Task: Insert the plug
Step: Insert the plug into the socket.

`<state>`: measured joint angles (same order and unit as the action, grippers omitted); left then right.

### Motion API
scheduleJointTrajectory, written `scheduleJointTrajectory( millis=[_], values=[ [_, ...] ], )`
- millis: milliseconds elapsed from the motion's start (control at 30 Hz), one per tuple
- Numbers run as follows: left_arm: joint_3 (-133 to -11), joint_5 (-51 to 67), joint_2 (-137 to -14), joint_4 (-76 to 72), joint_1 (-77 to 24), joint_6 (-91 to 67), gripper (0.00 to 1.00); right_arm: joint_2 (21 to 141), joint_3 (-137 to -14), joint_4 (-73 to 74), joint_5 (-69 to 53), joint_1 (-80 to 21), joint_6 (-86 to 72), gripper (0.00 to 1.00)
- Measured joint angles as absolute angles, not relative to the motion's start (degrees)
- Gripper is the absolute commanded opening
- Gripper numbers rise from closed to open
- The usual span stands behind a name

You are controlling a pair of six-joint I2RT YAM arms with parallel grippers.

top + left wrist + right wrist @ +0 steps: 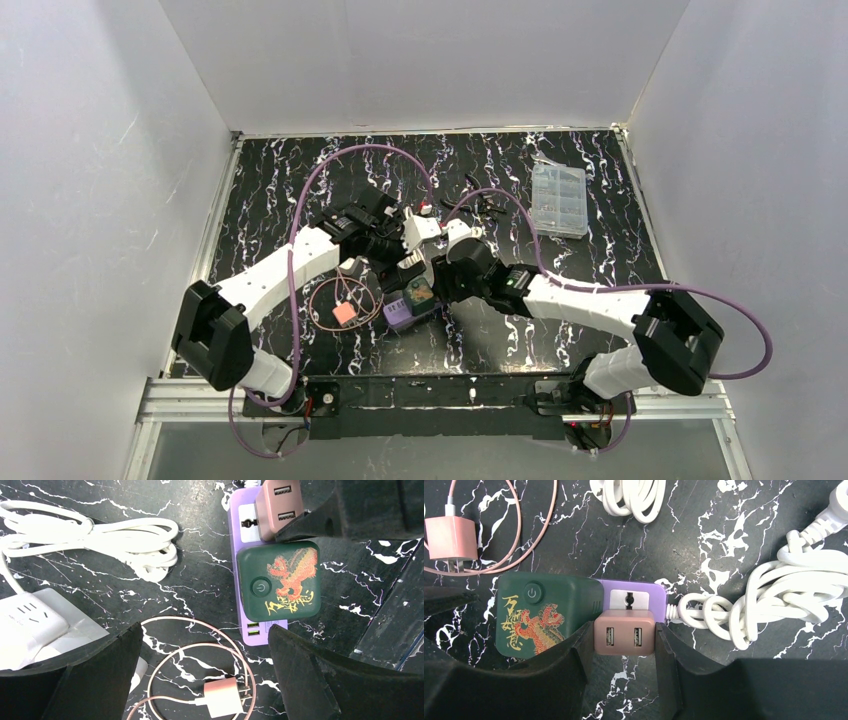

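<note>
A pink two-port USB plug (pixel 625 632) sits on the purple power strip (pixel 659 592), right beside a dark green block with a dragon print (pixel 544 612). My right gripper (pixel 624 635) is shut on the pink plug, one finger on each side. The plug's prongs are hidden. In the left wrist view the plug (pixel 277 505) shows at the strip's far end (pixel 242 515). My left gripper (pixel 205 632) is open and empty above a small pink charger (pixel 223 697) with a looped pink cable.
A white power strip (pixel 30 620) and its coiled white cord (pixel 125 540) lie left of the purple strip. More white cord (pixel 794 590) trails from the purple strip's end. A clear plastic box (pixel 559 198) sits at the back right.
</note>
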<state>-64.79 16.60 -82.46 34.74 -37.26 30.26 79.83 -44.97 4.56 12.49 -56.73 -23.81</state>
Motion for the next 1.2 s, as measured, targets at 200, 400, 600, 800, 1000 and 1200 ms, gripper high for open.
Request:
scheduleJointTrajectory(
  millis=[200,400,600,800,1000,1200],
  values=[
    [-65.8,17.2,-83.2,34.7,-37.2,29.9,0.94,79.3,-44.4,4.3,12.7,-56.8,-24.3,0.39],
    [-65.8,17.2,-83.2,34.8,-37.1,29.3,0.94,79.8,-45.3,5.3,12.0,-56.7,-24.5,0.67],
    [-65.8,17.2,-83.7,34.8,-37.2,29.4,0.93,79.9,-46.4,12.0,11.4,-56.6,-23.1,0.82],
    [-65.8,17.6,-83.9,34.8,-37.4,29.3,0.93,79.1,-47.7,17.4,10.9,-56.6,-22.1,0.86],
    [-66.4,18.4,-84.2,34.9,-37.7,26.3,0.93,80.4,-51.3,21.4,10.7,-55.5,-22.3,0.84],
    [-67.6,20.4,-84.5,35.4,-38.0,21.0,0.93,83.1,-53.7,21.2,10.2,-55.2,-22.1,0.84]
  ],
)
